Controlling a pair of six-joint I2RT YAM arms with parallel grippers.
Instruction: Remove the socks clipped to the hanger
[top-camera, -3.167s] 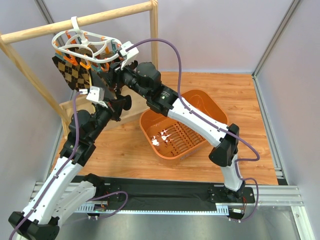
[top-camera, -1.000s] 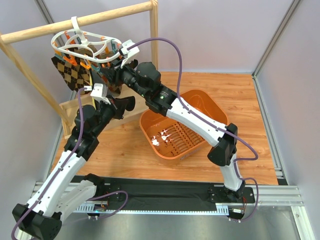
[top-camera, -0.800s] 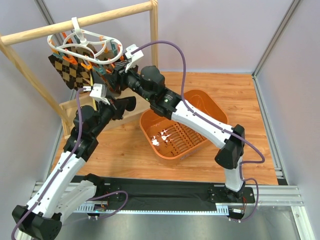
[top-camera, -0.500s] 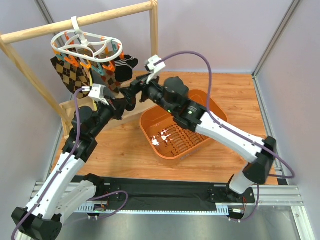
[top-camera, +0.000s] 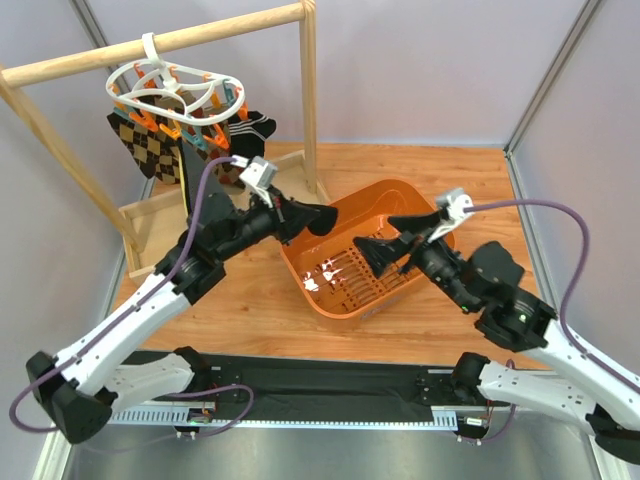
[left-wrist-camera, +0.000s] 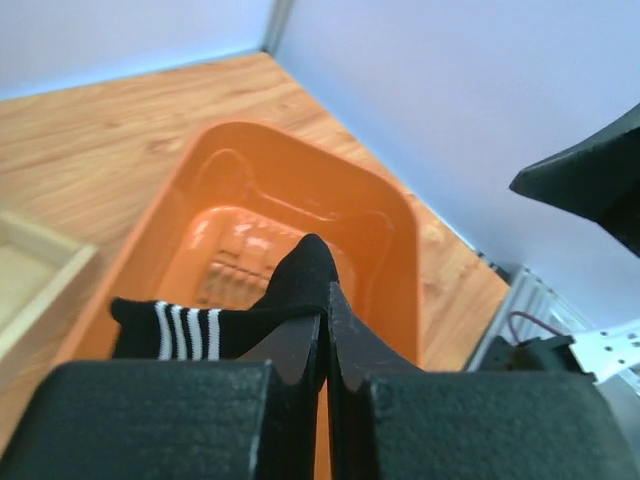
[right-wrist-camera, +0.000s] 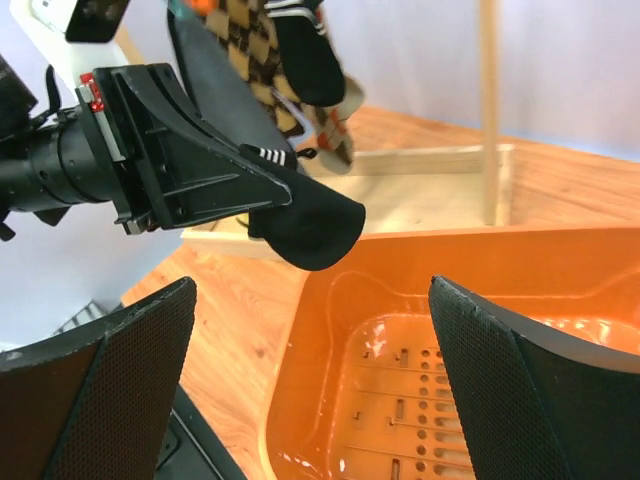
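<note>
Wooden tabletop (top-camera: 250, 300): left gripper (top-camera: 320, 218) pinching black striped sock (right-wrist-camera: 310, 225) over orange basket (top-camera: 400, 185) rim; right gripper (top-camera: 375, 232) spread.

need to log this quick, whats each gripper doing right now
Left gripper: shut on the black fabric sock with white stripes.
Right gripper: open, holding nothing.

Left pincer (right-wrist-camera: 268, 186) clamps striped sock (right-wrist-camera: 312, 226) beside basket (right-wrist-camera: 330, 350).

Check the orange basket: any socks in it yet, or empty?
Empty where visible: the basket shows a bare slotted floor in the right wrist view. The black striped sock is clamped in the left gripper, above the basket.
</note>
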